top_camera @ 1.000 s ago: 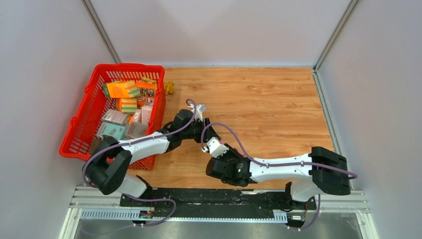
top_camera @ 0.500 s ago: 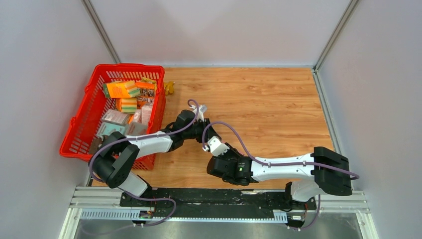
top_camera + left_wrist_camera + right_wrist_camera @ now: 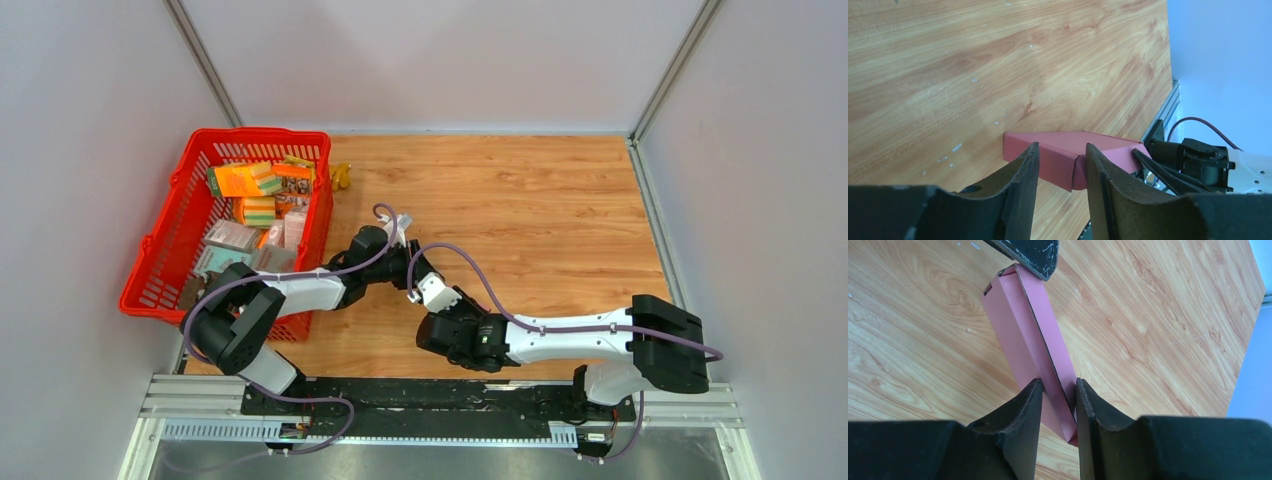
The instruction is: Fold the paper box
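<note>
top external: paper box (image 3: 1028, 335) out of sight; right claw (image 3: 1057, 390) tight on it, left claw (image 3: 1060, 150) unclear

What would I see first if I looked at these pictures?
A pink paper box is held up above the wooden table. The right gripper pinches one end of it, and the left gripper is at the other end. Off to the left sits a bright red basket full of colourful packages.

Plain pink paper box (image 3: 1020, 335) — red basket (image 3: 165, 245), wood-grain table (image 3: 520, 200).
</note>
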Controlling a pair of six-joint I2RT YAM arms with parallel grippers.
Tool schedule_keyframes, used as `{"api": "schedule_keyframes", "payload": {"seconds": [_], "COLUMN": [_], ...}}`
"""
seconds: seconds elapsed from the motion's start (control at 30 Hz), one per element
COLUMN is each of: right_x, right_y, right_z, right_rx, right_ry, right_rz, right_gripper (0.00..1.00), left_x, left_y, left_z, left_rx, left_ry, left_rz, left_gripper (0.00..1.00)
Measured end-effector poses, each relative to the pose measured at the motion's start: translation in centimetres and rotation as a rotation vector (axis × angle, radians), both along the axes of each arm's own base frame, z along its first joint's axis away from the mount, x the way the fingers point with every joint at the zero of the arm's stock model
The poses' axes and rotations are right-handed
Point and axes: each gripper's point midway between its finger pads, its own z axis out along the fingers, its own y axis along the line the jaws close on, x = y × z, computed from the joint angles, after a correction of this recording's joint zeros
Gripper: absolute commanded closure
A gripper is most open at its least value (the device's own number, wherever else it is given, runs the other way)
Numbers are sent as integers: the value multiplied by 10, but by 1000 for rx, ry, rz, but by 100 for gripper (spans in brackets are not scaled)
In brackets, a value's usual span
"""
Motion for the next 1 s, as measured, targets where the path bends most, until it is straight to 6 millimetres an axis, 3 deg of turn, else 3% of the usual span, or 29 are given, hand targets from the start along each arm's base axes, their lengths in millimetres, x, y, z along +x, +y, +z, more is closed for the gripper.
{"api": "schedule_keyframes", "payload": {"seconds": [0.17,0.47,0.7,1.0], "right_x": [0,0,0,0], "right_y": [0,0,0,-2], "right_z": [0,0,-1,-2], "right_rx": [0,0,0,-6], "right_ry": [0,0,3,9], "right_rz": [-1,0,1,-3], "right_gripper": [68,68,68,65], "left_x": [-4,-10,-15,-9], "left_y": [0,2,3,-1], "left_z": [2,28,2,0], "left_rx": [-9,-47,-21,-66], "left_ry": [14,-25,38,6], "left_rz": [-5,-19,-29,-21], "left_gripper": [48,53,61,80]}}
